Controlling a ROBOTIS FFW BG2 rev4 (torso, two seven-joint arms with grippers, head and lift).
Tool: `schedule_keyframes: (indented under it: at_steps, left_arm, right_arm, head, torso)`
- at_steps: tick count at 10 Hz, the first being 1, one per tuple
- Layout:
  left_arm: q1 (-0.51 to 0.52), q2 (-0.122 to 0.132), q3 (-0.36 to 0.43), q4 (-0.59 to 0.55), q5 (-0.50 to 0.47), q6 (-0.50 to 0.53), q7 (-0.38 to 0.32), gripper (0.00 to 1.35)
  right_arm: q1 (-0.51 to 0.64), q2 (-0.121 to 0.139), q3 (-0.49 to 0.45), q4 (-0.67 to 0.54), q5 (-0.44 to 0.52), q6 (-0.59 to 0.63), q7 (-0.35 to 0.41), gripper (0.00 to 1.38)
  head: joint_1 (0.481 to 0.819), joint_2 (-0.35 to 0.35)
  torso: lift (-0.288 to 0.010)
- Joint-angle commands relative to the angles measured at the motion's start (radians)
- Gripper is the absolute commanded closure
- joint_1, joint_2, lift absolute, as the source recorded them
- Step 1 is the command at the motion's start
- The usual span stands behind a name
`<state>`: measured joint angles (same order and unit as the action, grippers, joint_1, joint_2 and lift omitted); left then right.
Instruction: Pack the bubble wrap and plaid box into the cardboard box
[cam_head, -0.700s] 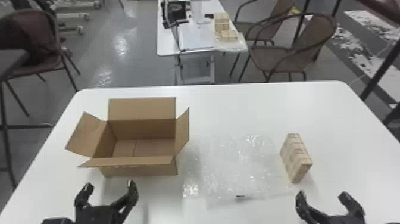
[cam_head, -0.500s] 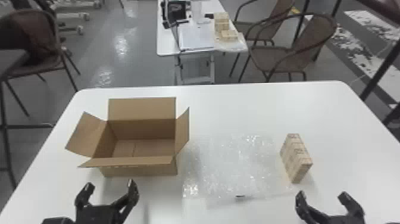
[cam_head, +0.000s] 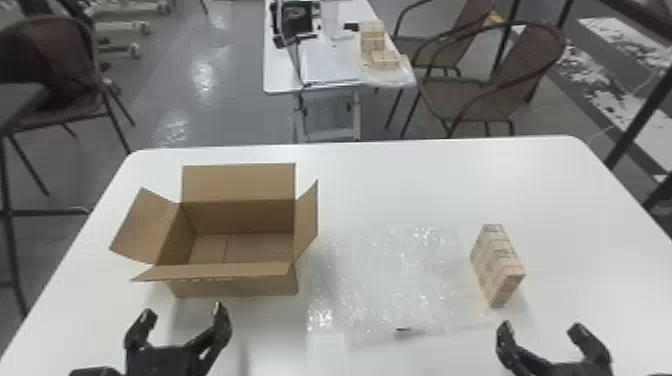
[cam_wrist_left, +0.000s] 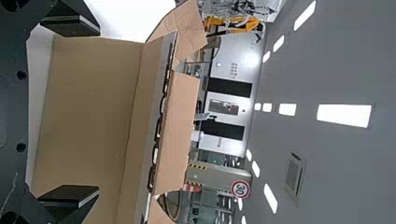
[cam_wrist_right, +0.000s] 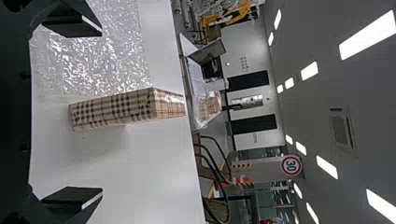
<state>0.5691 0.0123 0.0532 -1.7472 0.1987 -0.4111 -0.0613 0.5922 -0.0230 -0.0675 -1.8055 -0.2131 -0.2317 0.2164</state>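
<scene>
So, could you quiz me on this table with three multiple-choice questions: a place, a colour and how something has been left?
1. Where is the plaid box, seen from the bubble wrap?
A) On its left
B) Underneath it
C) On its right

2. What colour is the tabletop?
A) White
B) Brown
C) Black

3. How is the cardboard box?
A) Crushed flat
B) Open at the top
C) Taped shut

Answers:
1: C, the head view shows it at the wrap's right-hand side.
2: A, the surface under everything is plain white.
3: B, its flaps are spread and its inside can be seen.
</scene>
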Motion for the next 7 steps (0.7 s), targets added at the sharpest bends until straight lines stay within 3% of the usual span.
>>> schedule_keyframes:
  at_steps: [1, 4, 7]
  left_arm:
    - [0.000, 0.000, -0.001, 0.000, -0.001, 0.000, 0.000, 0.11]
    - [0.018, -0.006, 0.030, -0.009, 0.027, -0.005, 0.000, 0.11]
    - [0.035, -0.015, 0.112, -0.077, 0.044, 0.083, 0.000, 0.11]
  right_arm:
    - [0.000, 0.000, 0.000, 0.000, 0.000, 0.000, 0.000, 0.10]
    - [0.006, 0.000, 0.000, 0.000, -0.003, 0.003, 0.000, 0.10]
    - [0.008, -0.002, 0.000, -0.001, -0.005, 0.009, 0.000, 0.10]
  head:
    - [0.695, 0.046]
    - [0.695, 0.050]
    - [0.695, 0.093]
  torso:
    - [-0.119]
    - [-0.119]
    - [-0.119]
